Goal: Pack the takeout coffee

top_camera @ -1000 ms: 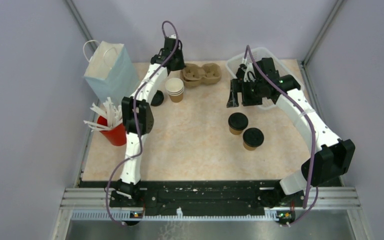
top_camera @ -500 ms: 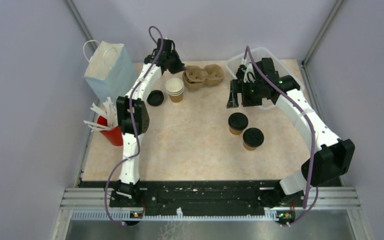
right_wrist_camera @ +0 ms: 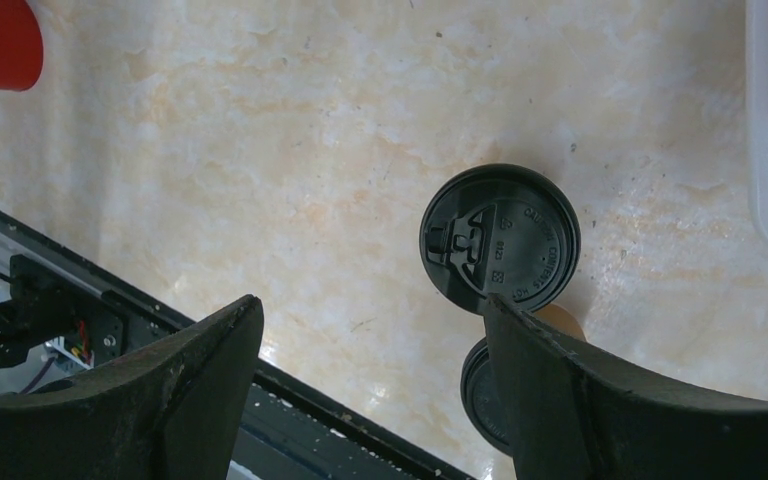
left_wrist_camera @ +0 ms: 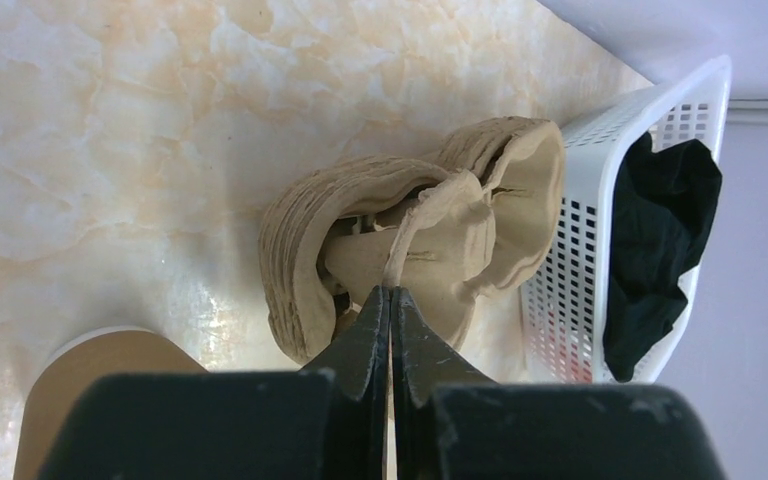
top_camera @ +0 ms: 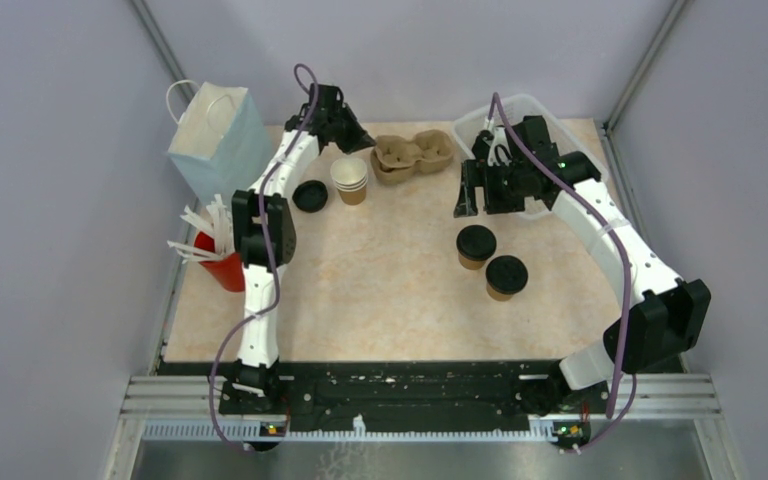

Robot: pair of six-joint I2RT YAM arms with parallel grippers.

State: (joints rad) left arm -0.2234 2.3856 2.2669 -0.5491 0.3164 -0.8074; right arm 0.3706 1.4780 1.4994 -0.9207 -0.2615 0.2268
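Two kraft cups with black lids [top_camera: 476,243] [top_camera: 506,275] stand right of the table's middle. In the right wrist view one lid [right_wrist_camera: 500,240] shows whole. The other lid [right_wrist_camera: 478,385] is half hidden by a finger. My right gripper [top_camera: 468,196] [right_wrist_camera: 370,310] hangs open above and behind them, holding nothing. At the back, my left gripper [top_camera: 364,140] [left_wrist_camera: 390,292] is shut, its tips pinching the left rim of the brown cardboard carrier [top_camera: 413,154] [left_wrist_camera: 410,235].
A stack of open paper cups [top_camera: 349,178] and a loose black lid [top_camera: 310,195] sit left of the carrier. A paper bag [top_camera: 210,140] and a red cup of white sticks [top_camera: 224,266] stand at the left edge. A white perforated basket [top_camera: 535,118] [left_wrist_camera: 585,240] stands back right.
My left wrist has swung left and tilted, and the carrier has shifted slightly right. The right arm and the lidded cups have not moved.
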